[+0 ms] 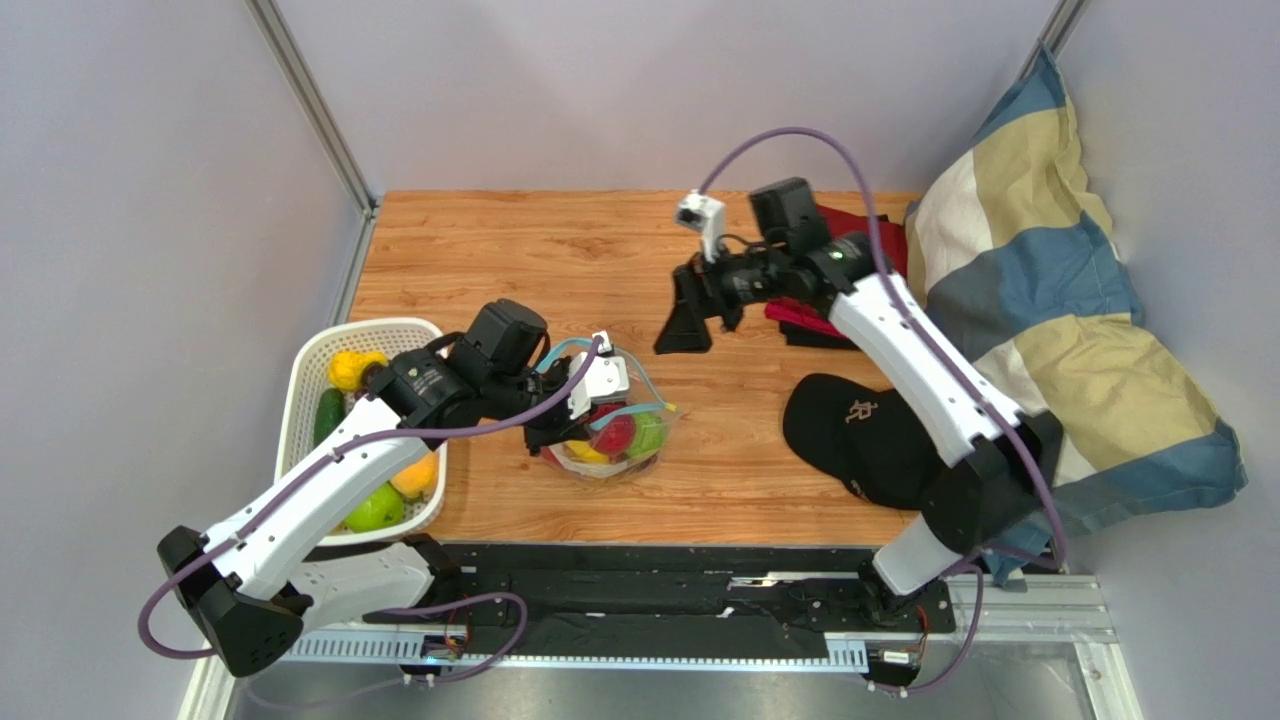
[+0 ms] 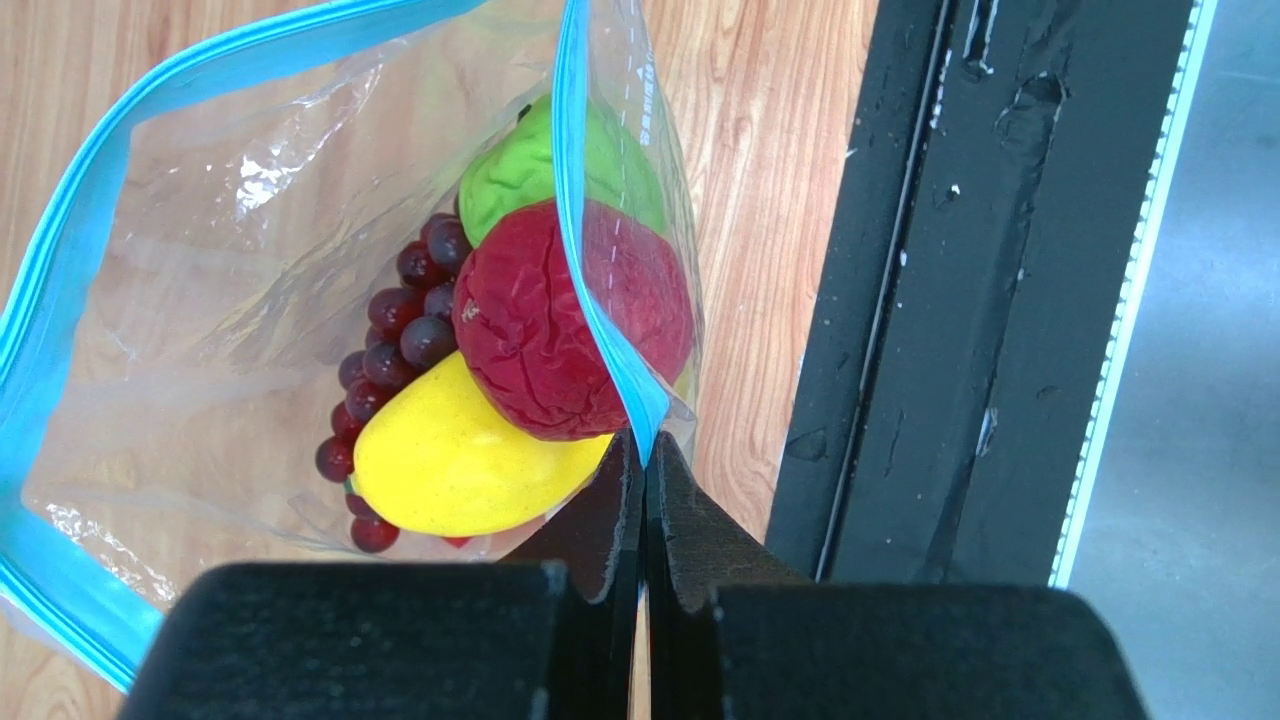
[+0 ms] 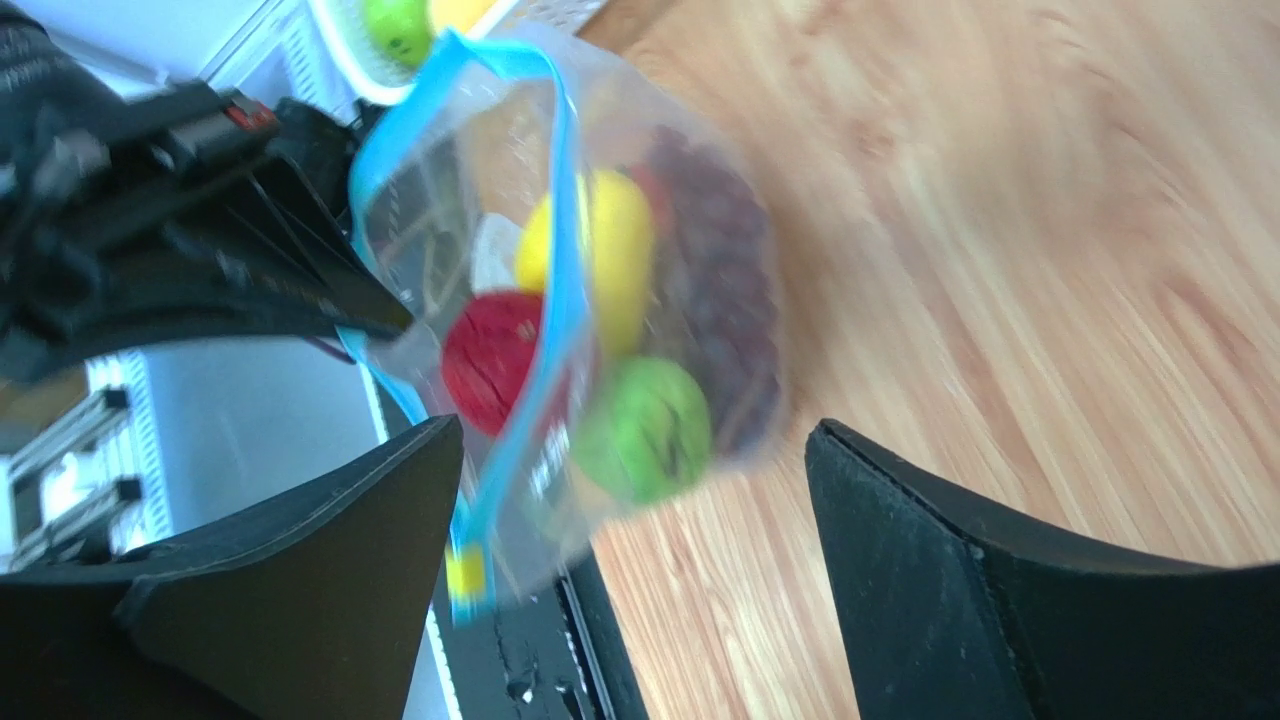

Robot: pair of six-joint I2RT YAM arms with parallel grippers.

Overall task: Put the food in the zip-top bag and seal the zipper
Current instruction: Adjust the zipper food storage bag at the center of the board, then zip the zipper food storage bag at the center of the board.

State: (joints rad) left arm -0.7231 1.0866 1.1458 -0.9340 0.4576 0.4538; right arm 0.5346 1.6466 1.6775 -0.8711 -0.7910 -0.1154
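The clear zip-top bag sits near the table's front edge, its mouth gaping open. Inside it are a red apple, a green apple, a yellow piece and dark purple grapes. My left gripper is shut on the light blue zipper midway along one side of the mouth; it shows in the top view at the bag's left side. My right gripper is open and empty, above the table behind the bag. In the right wrist view it faces the bag.
A white slatted basket at the left holds a yellow fruit, an orange one and a green apple. A black cap, red cloth and a striped pillow lie on the right.
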